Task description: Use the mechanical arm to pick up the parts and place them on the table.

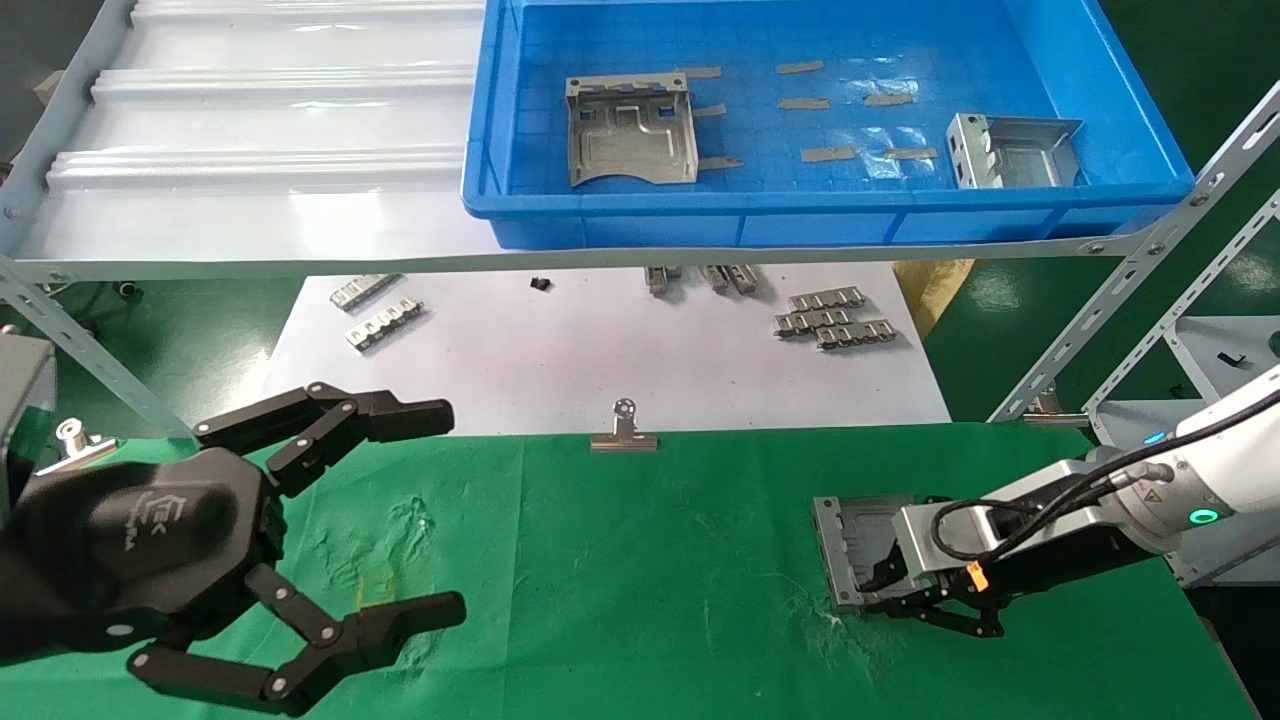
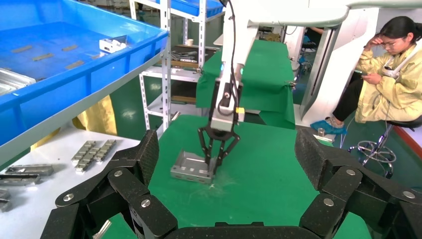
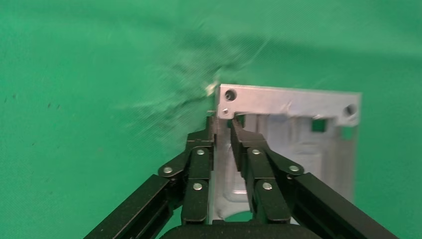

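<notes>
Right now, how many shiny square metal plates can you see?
3. Two lie in the blue bin: left plate and right plate. The third plate is on the green cloth table, pinched by the right pincer.

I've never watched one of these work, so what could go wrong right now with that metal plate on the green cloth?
The right gripper pinches only one thin upturned edge of the part, so it could tilt or drag along when let go. The green cloth is wrinkled there and may snag. The open left gripper hovers well clear.
</notes>
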